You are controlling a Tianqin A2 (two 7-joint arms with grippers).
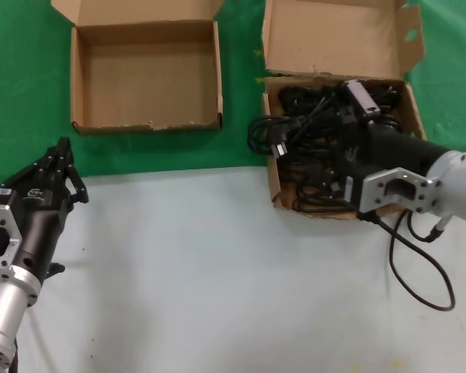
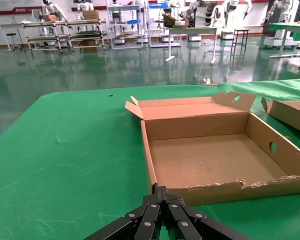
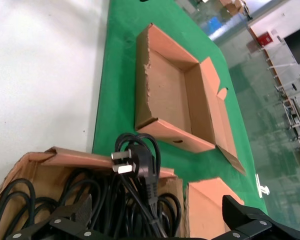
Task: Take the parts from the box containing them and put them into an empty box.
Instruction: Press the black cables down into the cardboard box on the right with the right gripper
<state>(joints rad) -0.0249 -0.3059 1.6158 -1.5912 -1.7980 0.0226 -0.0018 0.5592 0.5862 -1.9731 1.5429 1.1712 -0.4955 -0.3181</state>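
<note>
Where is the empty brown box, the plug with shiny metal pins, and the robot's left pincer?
Empty squarish brown cardboard box (image 1: 144, 74): head view, bare floor.
Black moulded plug with silver pins (image 3: 135, 163): right wrist view, plug body.
Left pincer (image 1: 62, 149): head view, closed black fingertips.

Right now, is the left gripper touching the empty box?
Apart. The head view shows the left gripper short of the empty box, with green cloth between them; the left wrist view shows its shut fingertips just before the ragged front wall.

Matt brown cardboard boxes (image 1: 147, 74) on green cloth (image 1: 23, 93); glossy black rubbery cords (image 1: 311, 132).
</note>
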